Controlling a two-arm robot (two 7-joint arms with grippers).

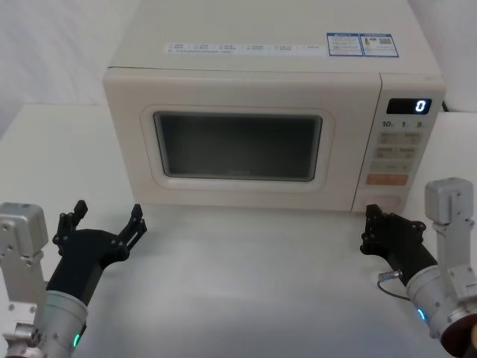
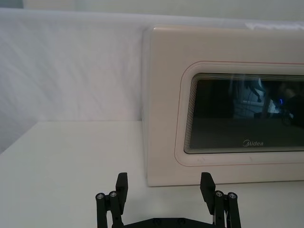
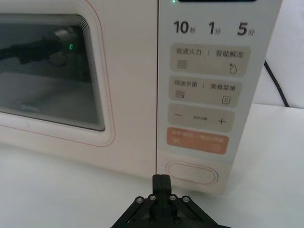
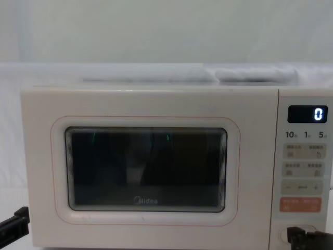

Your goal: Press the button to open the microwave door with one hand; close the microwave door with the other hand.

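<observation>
Black fingers of the right gripper (image 3: 161, 183) are seen drawn together to a single point, aimed at the large blank cream oblong button (image 3: 191, 173) with rounded ends and a thin raised rim; the tip is held just in front of it, and contact cannot be judged. That button is placed at the foot of the narrow cream control panel (image 1: 399, 145), below an orange rectangular button (image 3: 197, 142), small beige printed keys (image 3: 205, 61) and a dark digital display (image 1: 408, 106) on which a white 0 is lit. In the head view the right gripper (image 1: 370, 224) is borne on a silver cylindrical wrist with a glowing ring.

To the left, the wide cream microwave door (image 1: 238, 142), with its dark rounded-rectangle glass window, thin pink outline and grey "Midea" logo, is seen shut flush with the cream microwave body (image 1: 246, 37).

The left gripper (image 1: 106, 221) is held low over the white table surface (image 1: 246, 283), in front of the door's left corner and apart from it, its black fingers spread wide; in the left wrist view the left gripper (image 2: 164, 190) is seen with both fingertips parted.

Plain white cloth (image 2: 71, 71) is hung behind the table. A black cable (image 3: 273, 80) is trailed past the oven's right side.
</observation>
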